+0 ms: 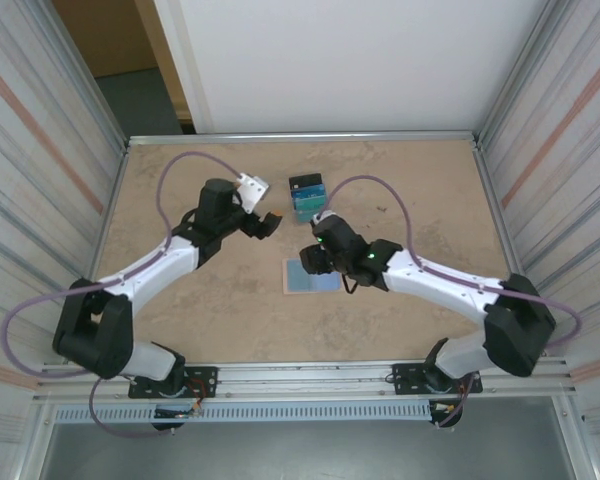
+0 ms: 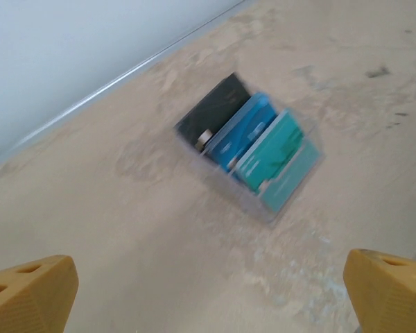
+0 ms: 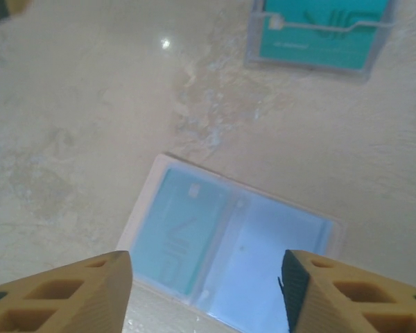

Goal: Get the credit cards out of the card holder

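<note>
Card holder (image 1: 312,277) lying open on the counter (image 1: 230,320), one pale card (image 3: 187,239) apparently not yet out of its pocket, a pile of black, blue and teal cards (image 1: 306,195) beyond it; right fingers (image 3: 76,284) parted, empty, above it, left fingers (image 2: 28,291) wide, empty, beyond its left side.

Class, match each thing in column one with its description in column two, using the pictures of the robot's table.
Column one:
1. card holder
2. pile of cards
3. left claw

Column two:
A. fingers wide apart, nothing between them
B. lying open on the table, pale blue inside
C. black, blue and teal, towards the far wall

Pairs: 1-B, 2-C, 3-A
</note>
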